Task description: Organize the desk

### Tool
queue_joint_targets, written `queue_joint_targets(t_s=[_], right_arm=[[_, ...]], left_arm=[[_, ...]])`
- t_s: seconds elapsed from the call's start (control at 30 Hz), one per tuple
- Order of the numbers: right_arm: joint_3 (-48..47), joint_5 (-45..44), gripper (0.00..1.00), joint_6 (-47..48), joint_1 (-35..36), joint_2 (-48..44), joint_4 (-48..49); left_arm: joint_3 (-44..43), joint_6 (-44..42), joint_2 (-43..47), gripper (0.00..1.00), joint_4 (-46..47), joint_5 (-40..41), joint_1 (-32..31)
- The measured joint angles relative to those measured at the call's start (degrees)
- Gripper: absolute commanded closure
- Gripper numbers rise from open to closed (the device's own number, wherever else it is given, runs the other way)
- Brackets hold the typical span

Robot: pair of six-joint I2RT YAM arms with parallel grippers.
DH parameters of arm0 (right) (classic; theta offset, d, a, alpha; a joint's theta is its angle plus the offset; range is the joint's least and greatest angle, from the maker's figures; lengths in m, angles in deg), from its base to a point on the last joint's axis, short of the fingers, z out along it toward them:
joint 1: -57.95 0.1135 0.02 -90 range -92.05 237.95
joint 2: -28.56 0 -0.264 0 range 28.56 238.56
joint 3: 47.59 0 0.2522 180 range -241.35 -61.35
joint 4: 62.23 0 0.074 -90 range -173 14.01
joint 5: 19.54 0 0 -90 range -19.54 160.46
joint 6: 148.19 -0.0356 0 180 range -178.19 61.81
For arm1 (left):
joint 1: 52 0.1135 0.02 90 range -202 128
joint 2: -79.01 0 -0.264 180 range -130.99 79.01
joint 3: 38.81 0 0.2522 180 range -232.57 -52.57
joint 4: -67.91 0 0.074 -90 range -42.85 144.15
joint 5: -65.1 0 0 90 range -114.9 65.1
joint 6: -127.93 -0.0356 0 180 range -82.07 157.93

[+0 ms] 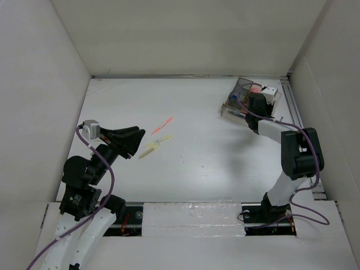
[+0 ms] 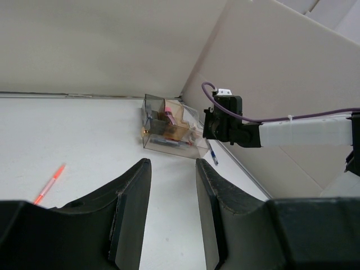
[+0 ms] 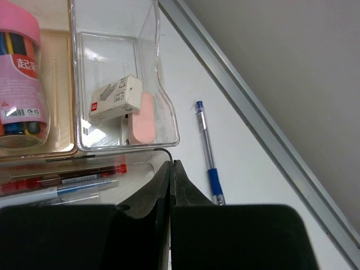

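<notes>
The white desk [image 1: 214, 152] holds a clear organizer box [image 1: 239, 101] at the far right. My right gripper [image 3: 171, 163] is shut with nothing seen between its jaws, its tips right at the organizer's near corner rim [image 3: 163, 149]. A blue pen [image 3: 208, 152] lies on the desk just right of it. A red pen [image 1: 162, 125] and two yellow pens [image 1: 154, 147] lie left of centre. My left gripper [image 2: 173, 163] is open and empty above the desk, just left of the yellow pens, and faces the organizer [image 2: 169, 132].
The organizer holds a pink eraser [image 3: 140, 118], a white box [image 3: 115, 98], a pink tub of coloured pens [image 3: 19, 73] and several pens [image 3: 62, 177]. A metal rail [image 1: 293, 107] runs along the desk's right side. White walls enclose the desk.
</notes>
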Motion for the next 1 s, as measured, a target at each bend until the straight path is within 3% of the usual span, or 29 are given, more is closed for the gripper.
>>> queue_joint_targets(t_s=[0.3, 0.53, 0.6, 0.77, 0.9, 1.0], right_arm=[[0.0, 2.5, 0.96, -3.2, -2.4, -5.5, -3.8], [5.4, 28.1, 1.00, -11.3, -19.1, -14.1, -3.8], [8.2, 31.6, 1.00, -11.9, -16.0, -17.0, -3.6], [7.0, 35.2, 0.96, -11.1, 1.2, -20.7, -4.3], [5.0, 30.2, 0.92, -10.0, 14.3, -23.6, -3.9], [5.1, 27.9, 0.95, -10.8, 17.0, -25.4, -3.1]], left_arm=[[0.0, 0.0, 0.0, 0.67, 0.0, 0.0, 0.0], [0.0, 0.0, 1.3, 0.67, 0.0, 0.0, 0.0], [0.0, 0.0, 1.5, 0.67, 0.0, 0.0, 0.0], [0.0, 0.0, 0.8, 0.67, 0.1, 0.0, 0.0], [0.0, 0.0, -1.6, 0.68, 0.5, -0.3, 0.0], [0.0, 0.0, -4.0, 0.69, 0.6, -0.8, 0.0]])
